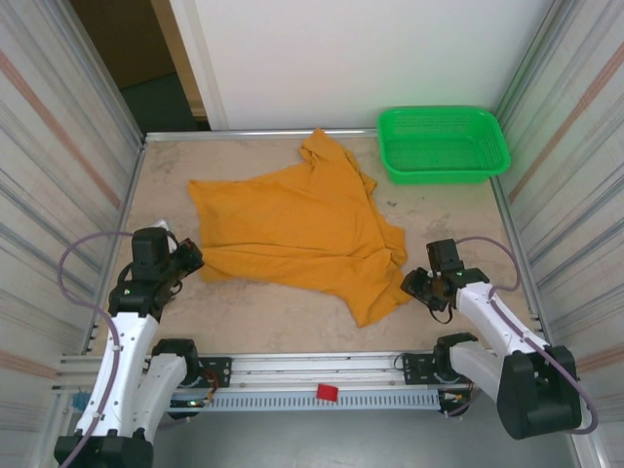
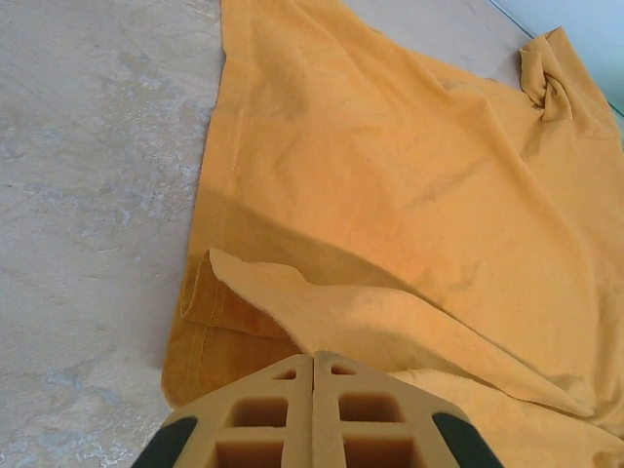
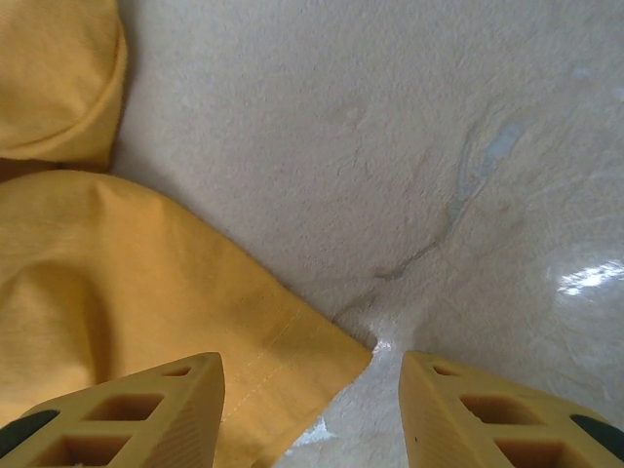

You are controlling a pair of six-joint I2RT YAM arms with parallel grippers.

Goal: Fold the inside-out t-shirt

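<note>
From above: inside-out t-shirt (image 1: 292,229) spread rumpled mid-desk (image 1: 273,322), green basket (image 1: 444,144) at far right corner. Left wrist: left hand (image 2: 312,359) clenched on a lifted flap of shirt edge. Right wrist: right hand (image 3: 310,359) released, fingers apart astride a shirt corner.

"What was the t-shirt (image 1: 302,229) made of?"

"Soft knit cloth, matt and creased, with a stitched hem along its edge."

"And the table (image 1: 283,317)?"

"It had a pale, mottled, stone-look top. It was faintly rough, with a few glossy glints near the right tool (image 3: 312,380)."

"The tools themselves?"

"That one and the left tool (image 2: 313,366) were moulded in matt tan plastic with lattice cut-outs."

"The basket (image 1: 441,177)?"

"Green plastic, slightly shiny, perforated like fine mesh. The rail (image 1: 322,366) at the near edge looked like brushed metal, and the side walls (image 1: 58,146) were ribbed with a dull sheen."
</note>
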